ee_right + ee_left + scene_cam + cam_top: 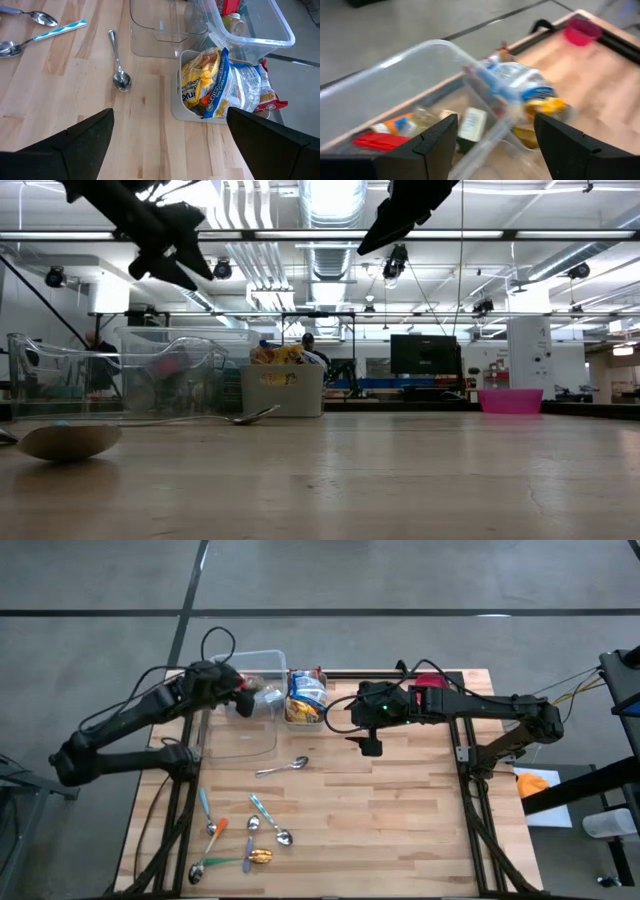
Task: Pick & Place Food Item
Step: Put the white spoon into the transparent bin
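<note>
Left gripper (243,692) raised above clear plastic bin (262,662), fingers (437,140) apart, nothing between them; arm stretched in from table's left edge. Right gripper (371,746) spread wide, empty, hanging high over bare wood just beside grey tub (192,111); arm reaching across from right side. Snack bags (225,85) sit in grey tub, against bin. Metal spoon (283,767) lies nearby on table (400,810).

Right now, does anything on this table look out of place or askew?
Yes: spoons lie scattered at random angles over the near-left table, one metal spoon apart beside the clear bin. Snack bags bulge out of the small grey container.
</note>
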Tool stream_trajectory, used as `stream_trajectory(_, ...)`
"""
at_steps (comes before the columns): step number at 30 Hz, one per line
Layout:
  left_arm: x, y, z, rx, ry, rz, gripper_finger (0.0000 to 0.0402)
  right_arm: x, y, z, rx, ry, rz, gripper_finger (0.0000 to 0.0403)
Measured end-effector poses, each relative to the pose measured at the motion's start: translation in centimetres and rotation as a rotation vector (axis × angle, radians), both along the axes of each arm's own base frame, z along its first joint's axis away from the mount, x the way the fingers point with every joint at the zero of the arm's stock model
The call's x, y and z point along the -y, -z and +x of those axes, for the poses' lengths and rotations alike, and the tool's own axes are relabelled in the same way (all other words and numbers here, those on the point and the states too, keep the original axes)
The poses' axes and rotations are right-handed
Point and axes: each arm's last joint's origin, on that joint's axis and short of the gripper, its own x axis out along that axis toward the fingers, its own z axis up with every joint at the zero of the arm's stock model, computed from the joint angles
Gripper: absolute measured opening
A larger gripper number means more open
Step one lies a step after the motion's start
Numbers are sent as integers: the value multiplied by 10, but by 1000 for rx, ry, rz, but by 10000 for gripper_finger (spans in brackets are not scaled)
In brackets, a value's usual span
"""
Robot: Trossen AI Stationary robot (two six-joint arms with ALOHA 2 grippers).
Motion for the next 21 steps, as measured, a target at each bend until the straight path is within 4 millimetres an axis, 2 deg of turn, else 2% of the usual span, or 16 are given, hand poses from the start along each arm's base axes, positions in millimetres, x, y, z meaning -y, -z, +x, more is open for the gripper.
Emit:
stream_trajectory(8, 41, 7, 27, 67, 131, -124, 263, 0, 0, 0, 0, 0, 0, 384)
stream_trajectory(14, 77, 17, 41, 93, 97, -207, 263, 0, 0, 0, 0, 0, 0, 384)
stream_trajectory(21, 113, 22, 46, 150, 84, -289, 263, 0, 0, 0, 1, 0, 0, 384)
